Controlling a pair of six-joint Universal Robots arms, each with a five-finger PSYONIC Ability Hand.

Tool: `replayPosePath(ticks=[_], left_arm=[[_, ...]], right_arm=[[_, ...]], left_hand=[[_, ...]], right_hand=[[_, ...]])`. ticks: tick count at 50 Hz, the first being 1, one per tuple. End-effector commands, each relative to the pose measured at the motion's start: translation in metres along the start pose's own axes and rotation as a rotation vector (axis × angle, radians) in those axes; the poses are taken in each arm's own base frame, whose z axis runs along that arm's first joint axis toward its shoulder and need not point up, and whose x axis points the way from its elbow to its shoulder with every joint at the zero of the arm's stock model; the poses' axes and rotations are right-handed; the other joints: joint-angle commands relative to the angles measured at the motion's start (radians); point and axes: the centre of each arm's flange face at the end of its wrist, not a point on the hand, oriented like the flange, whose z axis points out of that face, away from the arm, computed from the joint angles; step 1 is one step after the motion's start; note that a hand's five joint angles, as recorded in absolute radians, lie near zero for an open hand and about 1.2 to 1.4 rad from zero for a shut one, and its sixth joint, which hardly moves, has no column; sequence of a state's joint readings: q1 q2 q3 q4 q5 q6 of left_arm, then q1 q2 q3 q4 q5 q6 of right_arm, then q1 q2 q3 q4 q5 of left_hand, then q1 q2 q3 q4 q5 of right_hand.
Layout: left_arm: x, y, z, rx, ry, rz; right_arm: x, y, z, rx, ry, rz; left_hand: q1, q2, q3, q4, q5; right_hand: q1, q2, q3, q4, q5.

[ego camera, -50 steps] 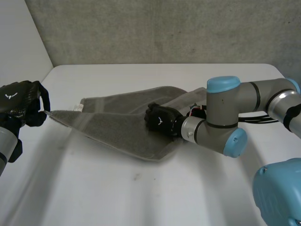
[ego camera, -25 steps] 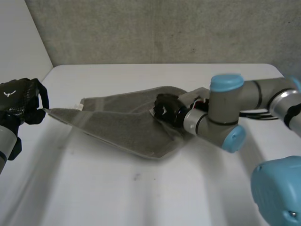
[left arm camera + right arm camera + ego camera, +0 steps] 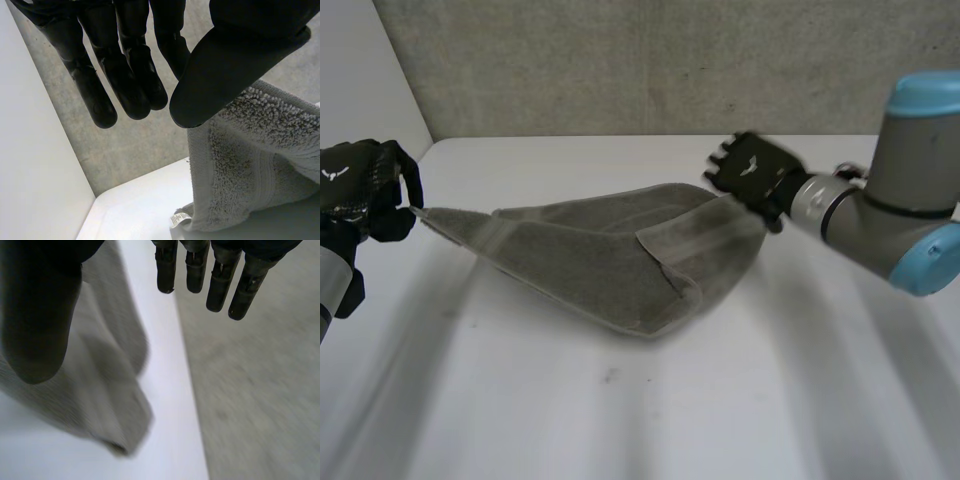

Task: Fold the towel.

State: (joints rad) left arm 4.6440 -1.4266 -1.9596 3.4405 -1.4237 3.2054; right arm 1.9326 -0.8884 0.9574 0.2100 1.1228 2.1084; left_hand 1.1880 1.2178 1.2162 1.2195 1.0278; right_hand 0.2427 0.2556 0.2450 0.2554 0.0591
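Note:
The grey towel (image 3: pixel 580 255) lies rumpled on the white table (image 3: pixel 620 420), with one flap folded over at its right end. My left hand (image 3: pixel 360 190) holds the towel's left corner pinched and lifted off the table, so the cloth stretches taut toward it. In the left wrist view the towel (image 3: pixel 250 165) comes out from under the thumb (image 3: pixel 235 60), and a small white label (image 3: pixel 178 218) hangs at its lower edge. My right hand (image 3: pixel 750 170) hovers open just above the towel's far right end, touching nothing. Beneath its straight fingers (image 3: pixel 195 265), the towel (image 3: pixel 100 390) lies on the table.
A grey concrete wall (image 3: pixel 650 70) stands behind the table's far edge, and a white wall (image 3: pixel 360 90) borders the left side. Bare tabletop stretches in front of the towel and to its right.
My right hand has come off the middle of the towel, risen and swung back to the right, opening. The left hand has kept the corner, raising it slightly.

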Motion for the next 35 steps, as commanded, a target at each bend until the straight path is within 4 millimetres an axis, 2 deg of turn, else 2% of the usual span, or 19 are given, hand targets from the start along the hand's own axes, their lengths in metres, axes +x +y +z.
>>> replayPosePath(ticks=[1,3,4,6,17,23,24,25,26,27,28,29,30,31,33,34,35], left_arm=[[0.001,0.004,-0.002,-0.013,0.002,-0.001],[0.0,0.005,-0.002,-0.016,0.002,0.0],[0.0,0.005,-0.002,-0.016,0.002,0.0],[0.0,0.006,-0.001,-0.019,0.0,-0.001],[0.0,0.009,-0.001,-0.028,0.001,-0.003],[0.001,0.01,-0.002,-0.029,0.004,-0.004],[0.001,0.01,-0.002,-0.029,0.004,-0.004],[0.0,0.01,-0.001,-0.029,0.003,-0.004],[0.0,0.01,-0.001,-0.029,0.003,-0.004],[0.0,0.01,-0.001,-0.031,0.001,-0.004],[0.0,0.01,-0.001,-0.031,0.001,-0.004],[0.0,0.01,-0.001,-0.031,0.001,-0.004],[0.0,0.01,-0.001,-0.031,0.001,-0.004],[0.0,0.01,-0.001,-0.031,0.001,-0.004],[0.0,0.01,-0.001,-0.029,0.001,-0.002],[0.0,0.01,-0.001,-0.029,0.001,-0.002],[0.0,0.01,-0.001,-0.028,0.001,-0.002]], right_arm=[[-0.046,-0.008,0.008,0.177,-0.182,-0.13],[-0.064,-0.004,0.013,0.204,-0.232,-0.19],[-0.064,-0.004,0.013,0.204,-0.232,-0.19],[-0.083,0.0,0.017,0.212,-0.27,-0.244],[-0.119,0.018,0.027,0.23,-0.334,-0.397],[-0.122,0.019,0.032,0.239,-0.329,-0.422],[-0.124,0.021,0.034,0.237,-0.33,-0.422],[-0.124,0.022,0.036,0.238,-0.327,-0.425],[-0.124,0.022,0.036,0.238,-0.327,-0.425],[-0.122,0.022,0.038,0.239,-0.316,-0.432],[-0.122,0.022,0.038,0.239,-0.316,-0.432],[-0.119,0.021,0.04,0.24,-0.302,-0.442],[-0.114,0.018,0.04,0.243,-0.286,-0.45],[-0.114,0.018,0.04,0.243,-0.286,-0.45],[-0.094,0.008,0.041,0.235,-0.232,-0.456],[-0.094,0.008,0.041,0.235,-0.231,-0.456],[-0.083,0.001,0.038,0.226,-0.203,-0.449]], left_hand=[[0.208,0.178,0.18,0.177,0.194],[0.208,0.178,0.18,0.177,0.194],[0.208,0.178,0.18,0.177,0.194],[0.208,0.178,0.18,0.177,0.194],[0.208,0.178,0.18,0.177,0.194],[0.208,0.178,0.18,0.177,0.194],[0.208,0.178,0.18,0.177,0.194],[0.208,0.178,0.18,0.177,0.194],[0.208,0.178,0.18,0.177,0.194],[0.208,0.178,0.18,0.177,0.194],[0.208,0.178,0.18,0.177,0.194],[0.208,0.178,0.18,0.177,0.194],[0.208,0.178,0.18,0.177,0.194],[0.208,0.178,0.18,0.177,0.194],[0.208,0.178,0.18,0.177,0.194],[0.208,0.178,0.18,0.177,0.194],[0.208,0.178,0.18,0.177,0.194]], right_hand=[[-0.068,-0.081,-0.07,-0.081,-0.059],[-0.068,-0.081,-0.07,-0.081,-0.059],[-0.068,-0.081,-0.07,-0.081,-0.059],[-0.068,-0.081,-0.07,-0.081,-0.059],[-0.067,-0.08,-0.069,-0.08,-0.058],[0.074,0.061,0.072,0.062,0.083],[0.176,0.163,0.174,0.163,0.185],[0.377,0.365,0.375,0.365,0.387],[0.379,0.367,0.377,0.367,0.389],[0.682,0.669,0.68,0.669,0.691],[0.685,0.672,0.683,0.672,0.694],[1.007,0.995,1.005,0.995,1.017],[1.152,1.139,1.15,1.139,1.161],[1.154,1.141,1.151,1.141,1.163],[1.154,1.141,1.151,1.141,1.163],[1.154,1.141,1.151,1.141,1.163],[1.154,1.141,1.151,1.141,1.163]])
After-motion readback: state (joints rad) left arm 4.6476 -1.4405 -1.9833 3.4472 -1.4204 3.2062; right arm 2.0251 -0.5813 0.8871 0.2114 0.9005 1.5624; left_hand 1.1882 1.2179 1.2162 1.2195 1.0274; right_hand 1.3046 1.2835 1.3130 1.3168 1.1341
